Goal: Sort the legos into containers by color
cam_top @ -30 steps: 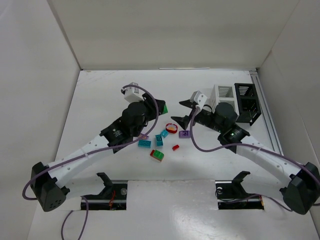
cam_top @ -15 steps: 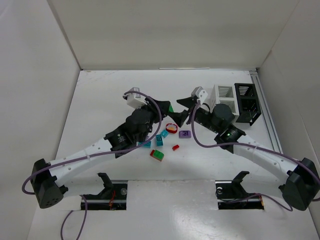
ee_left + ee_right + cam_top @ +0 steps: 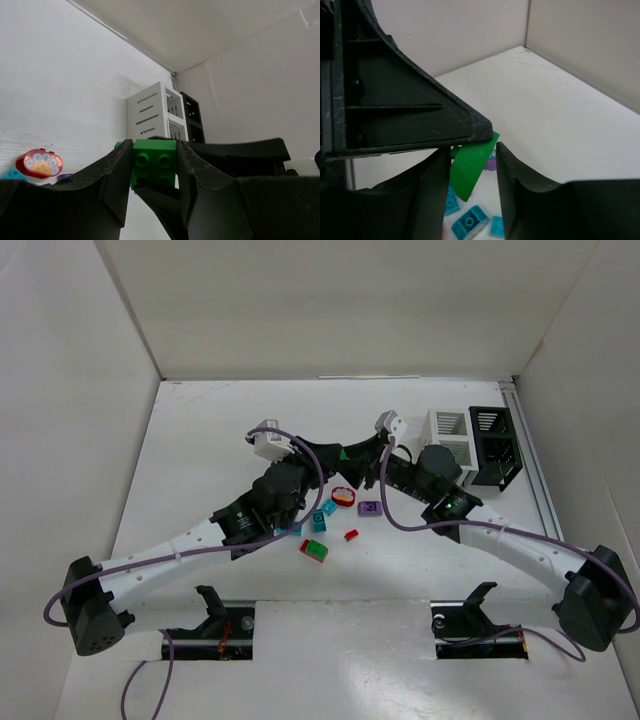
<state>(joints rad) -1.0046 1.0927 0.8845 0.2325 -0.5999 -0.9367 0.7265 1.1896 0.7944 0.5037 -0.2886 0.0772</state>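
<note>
Left wrist: left gripper [image 3: 154, 148] clamps the green lego [image 3: 154, 165]; right gripper [image 3: 472, 155] brackets it, whether gripping unclear; white container [image 3: 150, 112] near.

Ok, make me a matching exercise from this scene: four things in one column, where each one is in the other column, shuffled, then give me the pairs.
Things:
1. green brick
2. white bin
3. black bin
4. red paw-print piece

Places:
a. farthest right, near the right edge of the table
b. lying flat close to the teal bricks
c. clamped in the left hand
d. pressed against the left side of the other bin, seen from the top

Pairs: 1-c, 2-d, 3-a, 4-b
</note>
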